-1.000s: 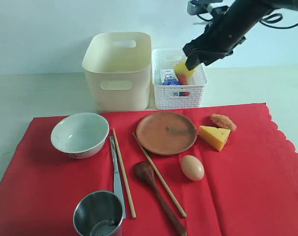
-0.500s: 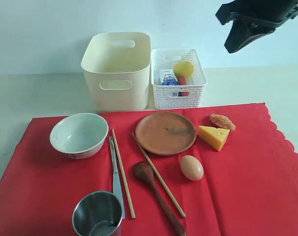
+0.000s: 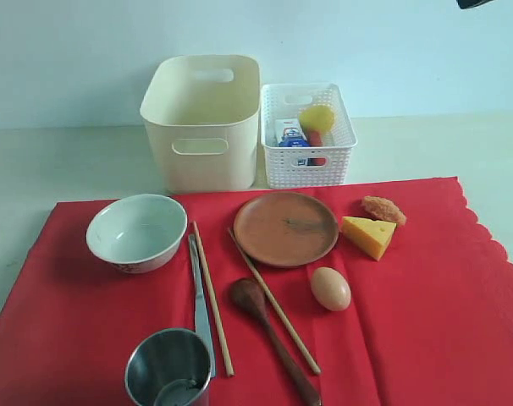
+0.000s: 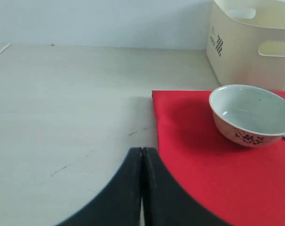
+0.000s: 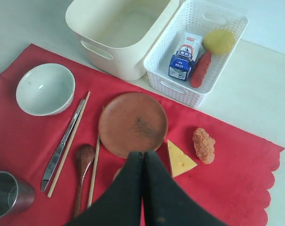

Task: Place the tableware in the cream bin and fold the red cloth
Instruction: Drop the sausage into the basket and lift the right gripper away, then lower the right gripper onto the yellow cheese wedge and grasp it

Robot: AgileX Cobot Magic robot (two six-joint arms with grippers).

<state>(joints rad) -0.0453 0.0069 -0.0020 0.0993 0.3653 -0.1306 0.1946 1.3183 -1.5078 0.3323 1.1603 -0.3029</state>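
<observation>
On the red cloth [image 3: 426,313] lie the white bowl [image 3: 136,231], brown plate [image 3: 285,227], two chopsticks [image 3: 212,300], knife [image 3: 200,304], dark spoon [image 3: 269,334] and steel cup [image 3: 168,368]. Behind the cloth stands the empty cream bin [image 3: 203,118]. My left gripper [image 4: 142,151] is shut and empty over the bare table by the cloth's corner, short of the bowl [image 4: 251,114]. High above the cloth, my right gripper [image 5: 143,154] is shut and empty off to the right of the plate [image 5: 132,123]; only a dark tip [image 3: 474,3] of that arm shows in the exterior view.
A white lattice basket [image 3: 307,135] beside the bin holds a milk carton, lemon and sausage. Cheese [image 3: 368,234], an egg [image 3: 330,288] and a crumbed piece [image 3: 383,209] lie on the cloth's right half. Bare table [image 4: 67,108] lies left of the cloth.
My right arm rose from over the lattice basket up and to the right, almost out of the exterior view. The lemon now sits in the basket. Nothing on the cloth moved.
</observation>
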